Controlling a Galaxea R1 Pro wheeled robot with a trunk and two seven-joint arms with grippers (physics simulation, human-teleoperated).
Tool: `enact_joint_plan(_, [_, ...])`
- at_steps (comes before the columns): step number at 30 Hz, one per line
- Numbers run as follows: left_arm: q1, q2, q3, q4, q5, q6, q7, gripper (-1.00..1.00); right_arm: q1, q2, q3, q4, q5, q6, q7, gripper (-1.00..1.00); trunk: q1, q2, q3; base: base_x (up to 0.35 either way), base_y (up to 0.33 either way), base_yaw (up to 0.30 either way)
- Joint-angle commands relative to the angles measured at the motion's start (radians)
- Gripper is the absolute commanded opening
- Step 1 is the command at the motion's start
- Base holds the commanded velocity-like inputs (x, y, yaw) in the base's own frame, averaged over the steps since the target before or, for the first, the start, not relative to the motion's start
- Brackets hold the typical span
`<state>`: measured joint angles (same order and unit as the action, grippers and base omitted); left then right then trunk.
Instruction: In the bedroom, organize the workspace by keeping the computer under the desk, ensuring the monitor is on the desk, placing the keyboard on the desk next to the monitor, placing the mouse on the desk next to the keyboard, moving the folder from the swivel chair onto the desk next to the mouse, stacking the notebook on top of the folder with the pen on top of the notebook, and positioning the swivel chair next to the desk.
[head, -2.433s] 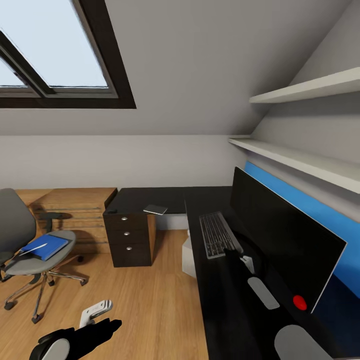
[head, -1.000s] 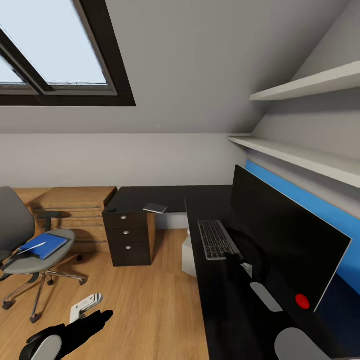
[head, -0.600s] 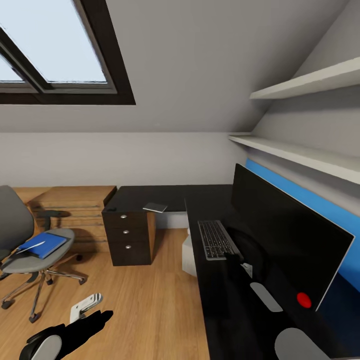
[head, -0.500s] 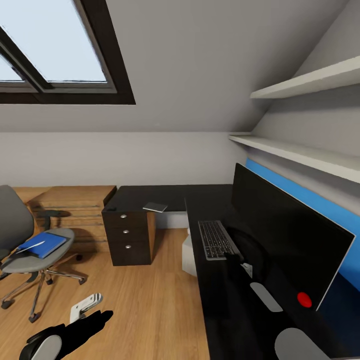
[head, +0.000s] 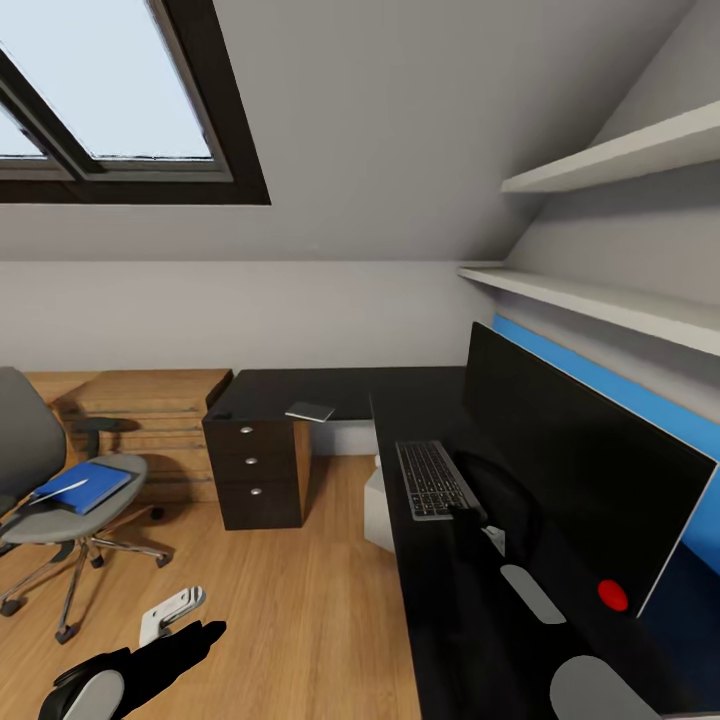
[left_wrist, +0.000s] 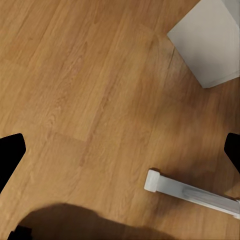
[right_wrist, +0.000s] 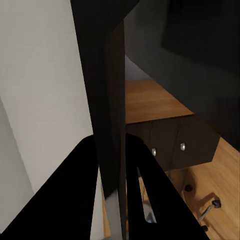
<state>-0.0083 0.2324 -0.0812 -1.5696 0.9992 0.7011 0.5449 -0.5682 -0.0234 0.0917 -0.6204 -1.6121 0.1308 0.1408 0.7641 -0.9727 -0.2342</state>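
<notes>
The black desk (head: 330, 390) carries the wide black monitor (head: 570, 470) with the keyboard (head: 430, 478) lying in front of it. My right gripper (head: 468, 515) is at the keyboard's near corner, and in the right wrist view its fingers (right_wrist: 150, 185) clamp a thin dark slab. The grey notebook (head: 310, 411) rests above the drawers. At the left, the swivel chair (head: 40, 520) holds the blue folder (head: 82, 486). The white computer (head: 378, 510) stands under the desk. My left gripper (head: 205, 633) hangs open over the floor (left_wrist: 120, 155). The mouse is hidden; the pen lies on the folder.
Low wooden cabinets (head: 140, 410) line the back wall behind the chair. Two white shelves (head: 600, 300) and a blue panel run along the right wall. The left wrist view looks down on wooden floor, a pale box corner (left_wrist: 210, 40) and a white bar (left_wrist: 190, 192).
Early on, the keyboard slid a little nearer along the desk and straightened, with my right gripper on it, and my left arm shifted slightly left. Since then only the view has drifted slightly.
</notes>
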Motion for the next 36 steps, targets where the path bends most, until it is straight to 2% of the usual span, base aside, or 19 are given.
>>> enact_joint_plan(1, [-0.001, 0.001, -0.002, -0.001, 0.01, 0.0, 0.01, 1.0, -0.001, -0.001, 0.005, 0.0, -0.009, 0.0, 0.003, -1.0, 0.004, -0.008, -0.005, 0.0, 0.0, 0.0])
enact_joint_plan(21, [-0.001, 0.001, -0.002, -0.001, 0.014, 0.0, 0.009, 1.0, -0.001, -0.004, 0.005, 0.007, -0.006, 0.0, 0.004, -1.0, 0.081, -0.148, -0.067, 0.0, 0.0, 0.0])
enact_joint_plan(36, [-0.001, 0.001, -0.002, 0.0, 0.013, -0.003, 0.002, 1.0, -0.001, -0.005, 0.005, 0.007, -0.006, -0.002, 0.003, -1.0, 0.081, -0.148, -0.067, 0.0, -0.021, 0.0])
